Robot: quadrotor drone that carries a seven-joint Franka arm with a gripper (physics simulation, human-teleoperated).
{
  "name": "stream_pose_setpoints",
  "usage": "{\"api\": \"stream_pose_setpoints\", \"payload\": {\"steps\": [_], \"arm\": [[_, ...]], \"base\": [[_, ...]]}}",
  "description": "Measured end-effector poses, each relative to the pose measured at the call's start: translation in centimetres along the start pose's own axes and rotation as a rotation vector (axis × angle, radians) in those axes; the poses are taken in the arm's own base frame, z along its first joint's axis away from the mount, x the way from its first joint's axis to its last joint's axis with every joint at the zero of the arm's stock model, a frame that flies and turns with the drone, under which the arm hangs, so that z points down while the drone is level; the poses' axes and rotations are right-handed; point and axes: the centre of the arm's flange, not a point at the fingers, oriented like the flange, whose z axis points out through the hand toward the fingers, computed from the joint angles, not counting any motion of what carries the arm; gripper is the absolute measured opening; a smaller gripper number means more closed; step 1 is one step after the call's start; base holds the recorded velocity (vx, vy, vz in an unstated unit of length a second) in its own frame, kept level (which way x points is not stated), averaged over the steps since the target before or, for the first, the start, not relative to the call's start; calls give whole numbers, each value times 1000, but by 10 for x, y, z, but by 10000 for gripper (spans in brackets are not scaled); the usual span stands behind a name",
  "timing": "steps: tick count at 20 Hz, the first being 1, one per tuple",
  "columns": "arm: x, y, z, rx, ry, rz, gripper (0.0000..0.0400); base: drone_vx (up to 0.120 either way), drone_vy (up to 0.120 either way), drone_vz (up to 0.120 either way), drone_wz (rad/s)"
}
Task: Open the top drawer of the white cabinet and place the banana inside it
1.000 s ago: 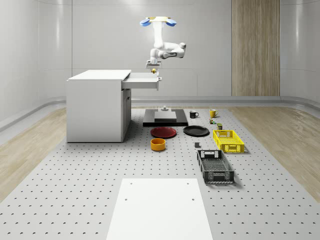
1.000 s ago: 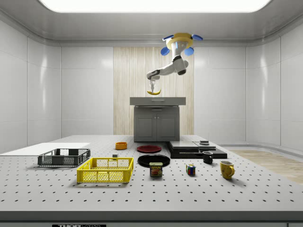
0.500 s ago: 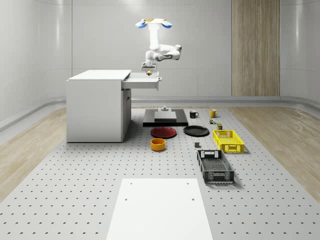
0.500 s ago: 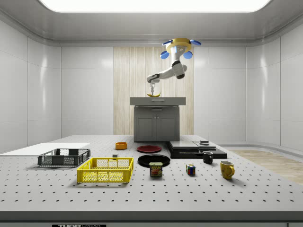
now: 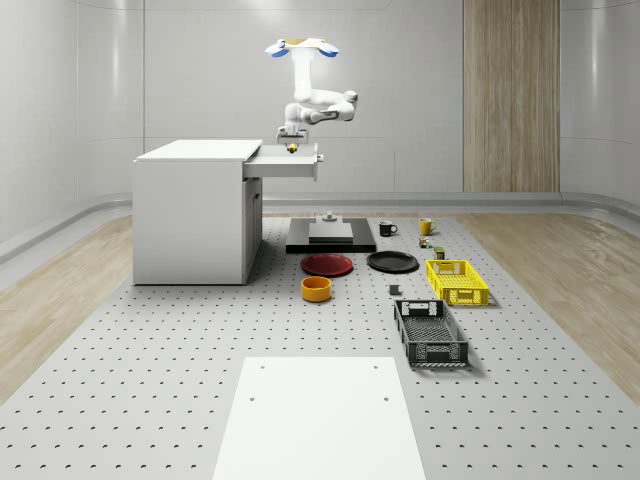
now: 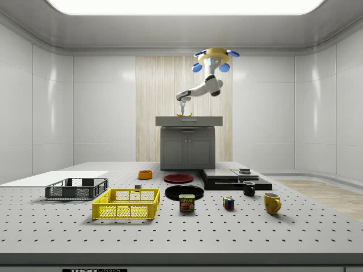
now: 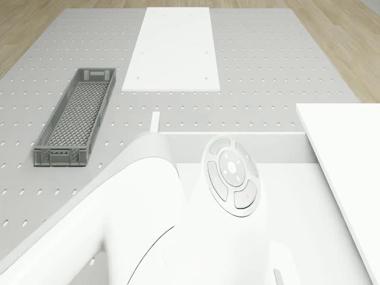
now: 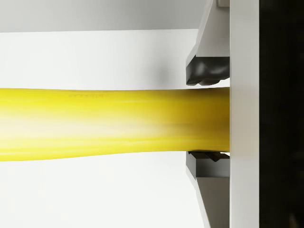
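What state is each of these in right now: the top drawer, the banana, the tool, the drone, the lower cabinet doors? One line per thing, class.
top drawer: pulled open from the white cabinet
banana: clamped between the tool's fingers, over the open drawer
tool: shut on the banana
drone: airborne above the drawer
lower cabinet doors: closed

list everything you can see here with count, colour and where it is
cabinet: 1, white, perforated table, whole-scene view's left
top drawer: 1, white, pulled open
banana: 1, yellow, in gripper over drawer
crates: 2, yellow, grey
plates: 2, red, black
bowl: 1, orange, near red plate
mugs: 2, black, yellow
drone: 1, yellow, blue rotors, hovering above drawer
gripper: 1, shut on banana
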Motion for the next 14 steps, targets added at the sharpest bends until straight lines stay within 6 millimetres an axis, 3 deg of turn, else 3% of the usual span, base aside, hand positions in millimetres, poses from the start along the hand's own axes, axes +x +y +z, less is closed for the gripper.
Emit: {"api": "stream_pose_setpoints", "payload": {"steps": [14], "arm": [[0,0,51,0,0,0,189]], "base": [[0,0,0,0]]}}
